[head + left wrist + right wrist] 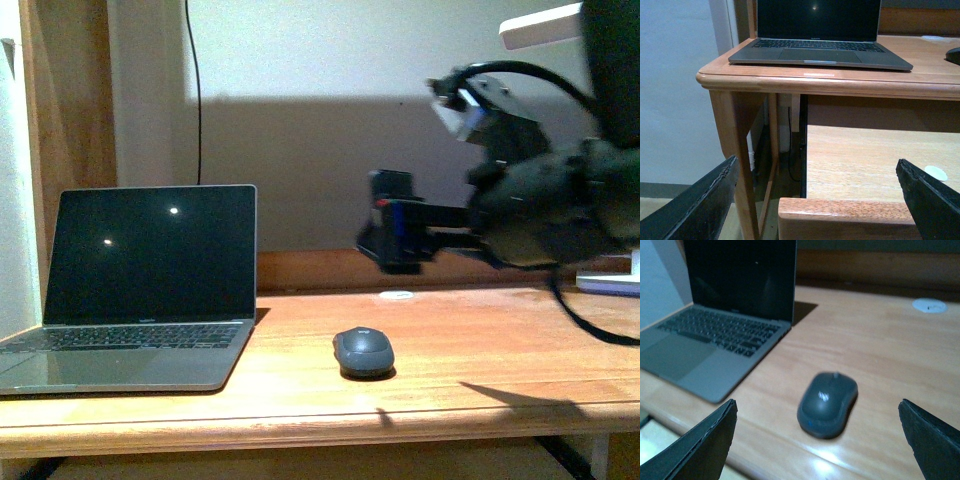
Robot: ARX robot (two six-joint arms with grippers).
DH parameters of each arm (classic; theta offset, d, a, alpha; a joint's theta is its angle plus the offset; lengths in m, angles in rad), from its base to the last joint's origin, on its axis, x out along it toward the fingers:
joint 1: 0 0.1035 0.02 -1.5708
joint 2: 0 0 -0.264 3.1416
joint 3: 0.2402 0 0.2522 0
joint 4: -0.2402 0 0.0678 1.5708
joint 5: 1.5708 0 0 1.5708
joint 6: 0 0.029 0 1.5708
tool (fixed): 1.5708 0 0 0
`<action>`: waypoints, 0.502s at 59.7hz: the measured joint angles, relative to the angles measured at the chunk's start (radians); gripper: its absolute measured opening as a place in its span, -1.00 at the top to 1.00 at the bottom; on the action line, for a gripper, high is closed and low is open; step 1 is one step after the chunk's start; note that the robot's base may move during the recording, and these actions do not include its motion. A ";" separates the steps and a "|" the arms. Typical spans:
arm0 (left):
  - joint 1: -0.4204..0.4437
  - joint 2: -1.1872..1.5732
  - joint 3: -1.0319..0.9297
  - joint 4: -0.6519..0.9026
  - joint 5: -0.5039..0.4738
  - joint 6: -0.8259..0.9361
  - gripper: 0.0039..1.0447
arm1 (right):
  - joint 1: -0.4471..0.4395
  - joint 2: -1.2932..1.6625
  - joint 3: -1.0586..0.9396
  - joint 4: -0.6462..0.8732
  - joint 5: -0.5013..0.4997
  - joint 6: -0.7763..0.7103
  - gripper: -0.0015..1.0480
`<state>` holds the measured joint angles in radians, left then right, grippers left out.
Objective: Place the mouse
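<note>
A small dark grey, rounded oval wireless mouse (363, 352) lies flat on the light brown wooden table (480, 340), near its front edge. It sits to the right of an open grey laptop with a dark screen (140, 290), and the two do not touch. A small white disc (396, 295) sits at the back of the table, behind the mouse. The right fingers (700, 445) are spread wide and hold nothing. In the right wrist view the mouse shows between them, touching neither, with a faint logo on its back. In the front view the black right arm (540, 200) hangs above the table, higher than the mouse. The left fingers (695, 205) are also wide and empty, low down before the table's left front corner. They face a lower wooden shelf (860, 160) under the tabletop, where a second white disc (936, 173) lies
</note>
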<state>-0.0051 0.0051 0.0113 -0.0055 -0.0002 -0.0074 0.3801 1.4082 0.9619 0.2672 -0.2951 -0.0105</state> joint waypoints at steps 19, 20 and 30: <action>0.000 0.000 0.000 0.000 0.000 0.000 -0.86 | -0.232 -0.223 -0.364 -0.014 -0.345 -0.132 -0.86; 0.000 0.000 0.000 0.000 0.000 0.000 -0.86 | -0.248 -0.233 -0.378 -0.018 -0.364 -0.139 -0.86; 0.000 0.000 0.000 0.000 0.000 0.000 -0.86 | -0.364 -0.306 -0.470 -0.083 -0.517 -0.206 -0.86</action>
<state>-0.0051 0.0051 0.0113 -0.0055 -0.0002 -0.0074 0.0162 1.1023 0.4923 0.1844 -0.8116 -0.2161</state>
